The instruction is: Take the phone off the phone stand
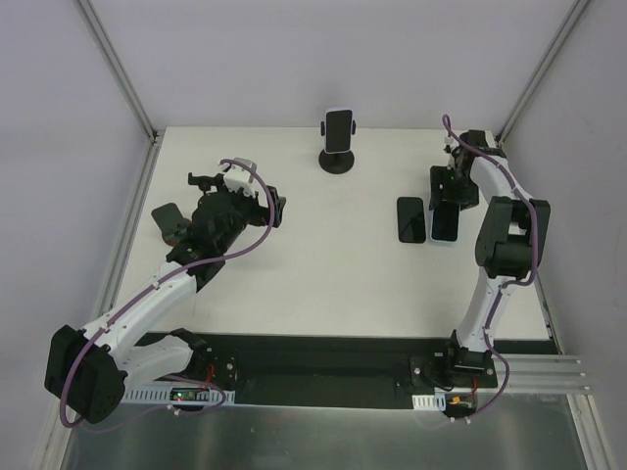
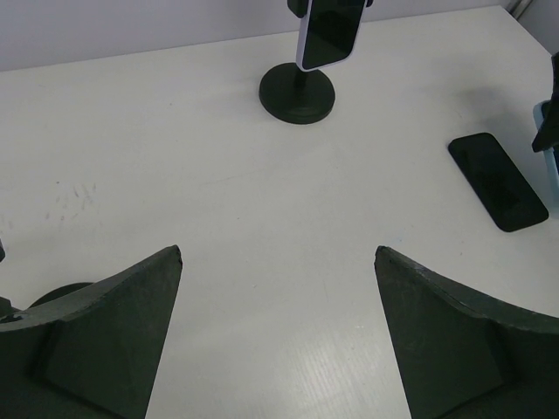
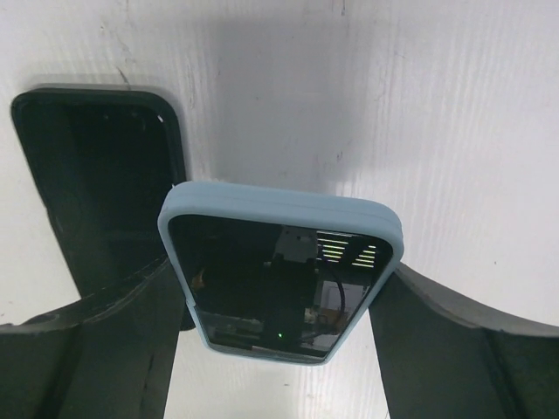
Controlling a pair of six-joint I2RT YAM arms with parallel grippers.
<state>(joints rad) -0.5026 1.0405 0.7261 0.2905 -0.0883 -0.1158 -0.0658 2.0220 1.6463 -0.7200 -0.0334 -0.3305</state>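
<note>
The phone stand (image 1: 337, 160) stands at the back middle of the table, with a black round base and a phone (image 1: 338, 125) in a pale case clamped upright in it. Both also show in the left wrist view, the stand (image 2: 297, 92) and the phone (image 2: 331, 31) at the top. My left gripper (image 1: 274, 208) is open and empty (image 2: 278, 253), well short of the stand and to its left. My right gripper (image 1: 447, 208) is shut on a second phone in a light-blue case (image 3: 279, 271), held just above the table at the right.
A black phone (image 1: 411, 219) lies flat on the table just left of the blue-cased phone; it also shows in the right wrist view (image 3: 96, 183) and the left wrist view (image 2: 498, 181). A dark object (image 1: 168, 223) sits by the left arm. Frame posts and walls ring the table.
</note>
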